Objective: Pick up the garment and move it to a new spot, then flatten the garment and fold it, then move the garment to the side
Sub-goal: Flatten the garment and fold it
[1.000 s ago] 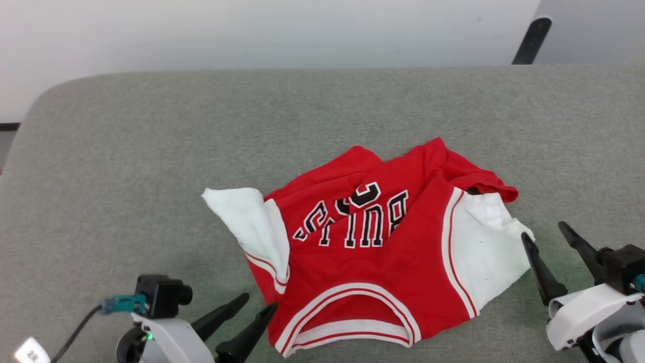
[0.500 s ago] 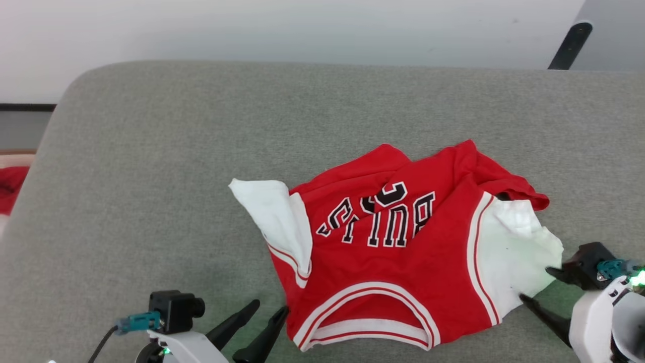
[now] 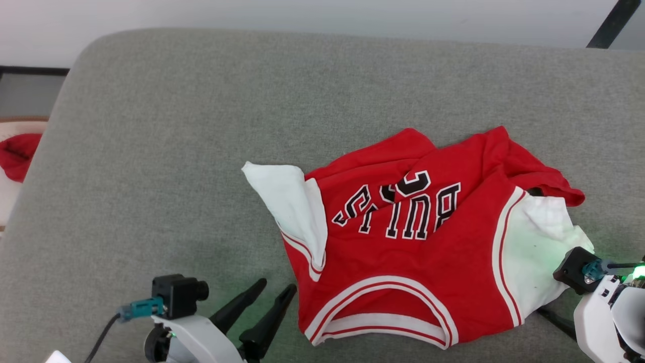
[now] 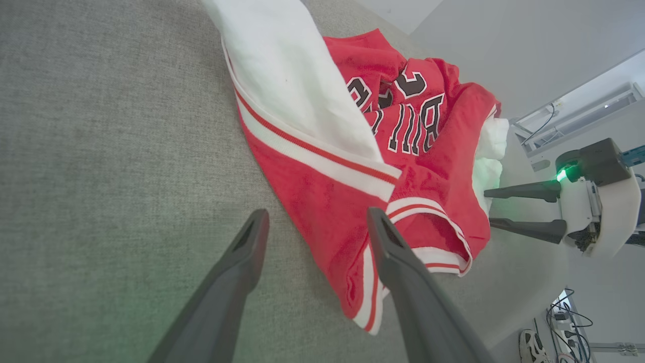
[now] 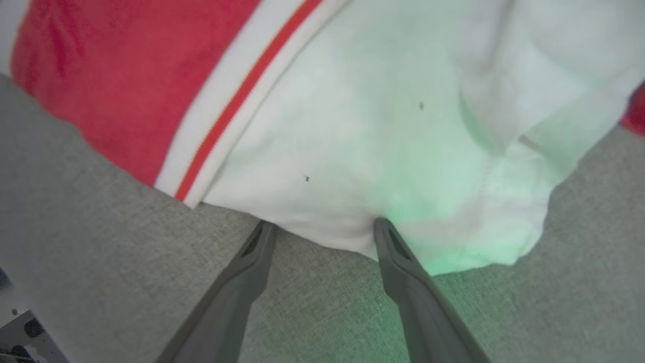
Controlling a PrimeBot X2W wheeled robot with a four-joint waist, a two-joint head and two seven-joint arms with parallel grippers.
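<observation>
Garment lies rumpled on the grey worktop, right of the middle and close to our near edge. Its neckline faces us and the chest lettering reads upside down. Its left white panel is folded over the red front. Its right white panel is bunched, with a red fold lying across its far end.

The worktop's far edge runs along the top of the head view and curves round at a far-left corner. Between that corner and the garment we have a broad bare stretch, both to the left and beyond it. On the right the fabric ends near our right hand, with little worktop showing past it. A small red cloth scrap sits off the worktop's left edge, well apart.

Our left hand has its fingers spread wide, tips just beside the garment's near-left corner; we cannot tell whether one finger touches the fabric. Our right hand is also spread wide, with its fingertips right at the edge of the right white panel.

Compared with a second ago, our head camera has moved, bringing the scrap into view. The right hand, which stood apart from the white panel with its fingers pointing up, has turned in to reach its edge. The garment's folds look unchanged, and the left hand keeps its place beside it.
</observation>
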